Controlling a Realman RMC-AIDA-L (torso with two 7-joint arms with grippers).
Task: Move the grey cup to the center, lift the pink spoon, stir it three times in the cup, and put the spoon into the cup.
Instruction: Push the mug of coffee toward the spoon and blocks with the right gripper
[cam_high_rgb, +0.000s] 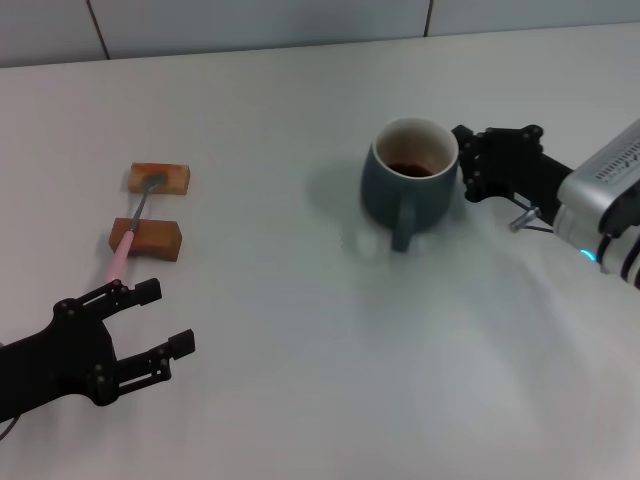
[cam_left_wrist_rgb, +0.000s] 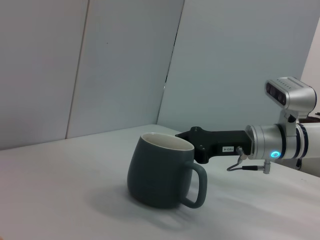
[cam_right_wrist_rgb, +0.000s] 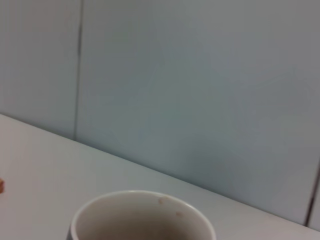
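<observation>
Our right gripper (cam_high_rgb: 466, 165) sits against the rounded blue-grey ceramic mug (cam_high_rgb: 408, 183); its opening we cannot tell. Just beyond our wide-open left gripper (cam_high_rgb: 155, 318), the slim pink-handled spoon (cam_high_rgb: 131, 228) lies across two brown blocks (cam_high_rgb: 146, 238).

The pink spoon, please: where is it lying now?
In the head view, the pink spoon lies at the robot's left, bridging two brown blocks, just beyond the left tool.

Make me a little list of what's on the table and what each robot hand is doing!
grey cup: upright, brown residue inside, handle toward the robot
pink spoon: lying across two brown blocks
right tool: at the cup's right side, touching or nearly so
left tool: open, near the spoon's handle end, holding nothing
table: white
</observation>
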